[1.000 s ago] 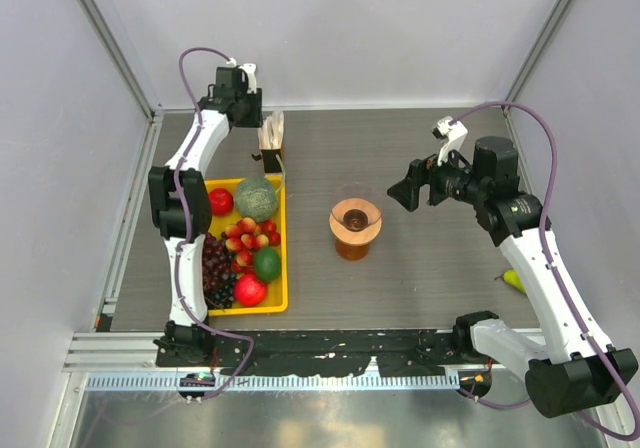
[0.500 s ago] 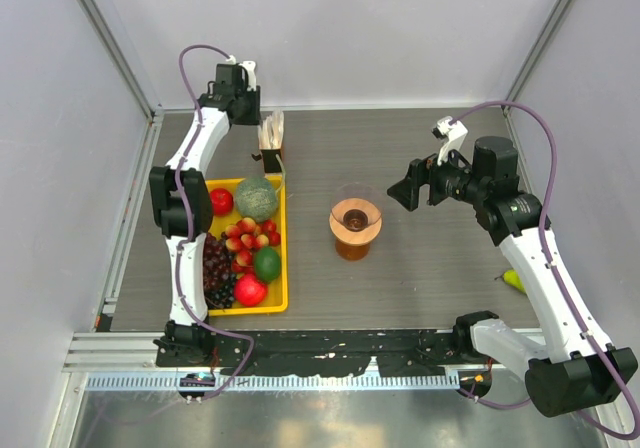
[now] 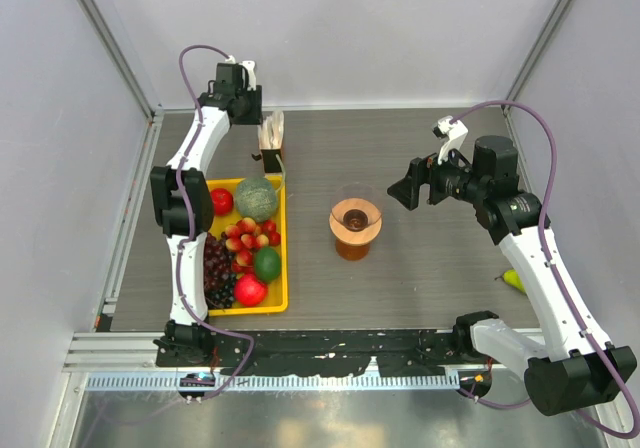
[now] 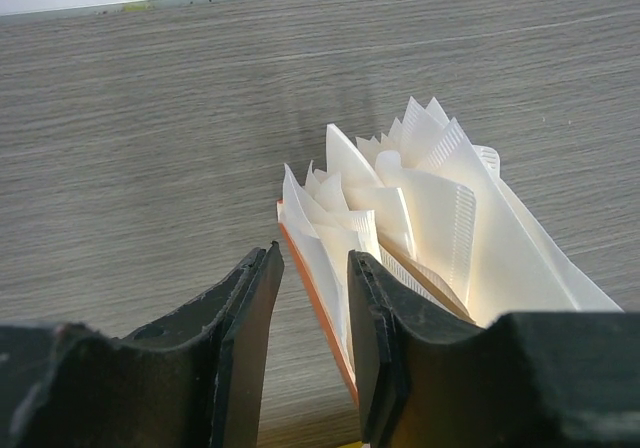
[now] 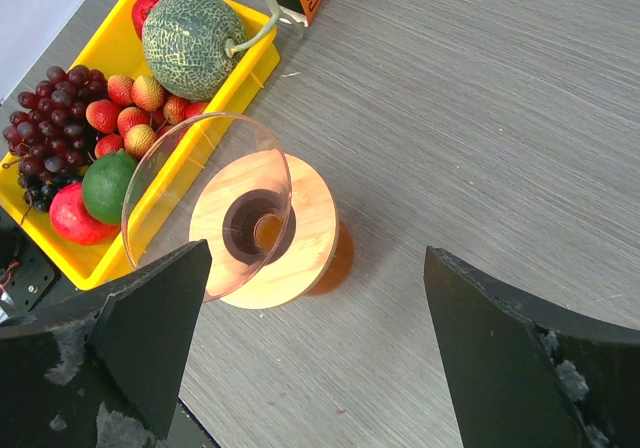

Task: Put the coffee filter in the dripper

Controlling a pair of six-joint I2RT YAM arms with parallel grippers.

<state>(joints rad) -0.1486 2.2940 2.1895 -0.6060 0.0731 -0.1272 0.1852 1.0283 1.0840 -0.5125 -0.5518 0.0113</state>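
Note:
The coffee filter does not show on its own. An upright bundle of cream-white papers stands in a small dark box at the back left. My left gripper is at the bundle's near corner, open by a narrow gap. The box's orange edge and the outermost paper lie between the fingers, close to the right one. The dripper, with a tan ring collar and clear bowl, sits mid-table on a glass jug of amber liquid. My right gripper hovers wide open just right of it, holding nothing.
A yellow tray holds a melon, grapes, lychees and other fruit left of the dripper. A small green-yellow fruit lies near the right arm. Walls with metal posts close in the back and sides.
The left wrist has stayed still at the bundle. The right arm and the dripper have not moved.

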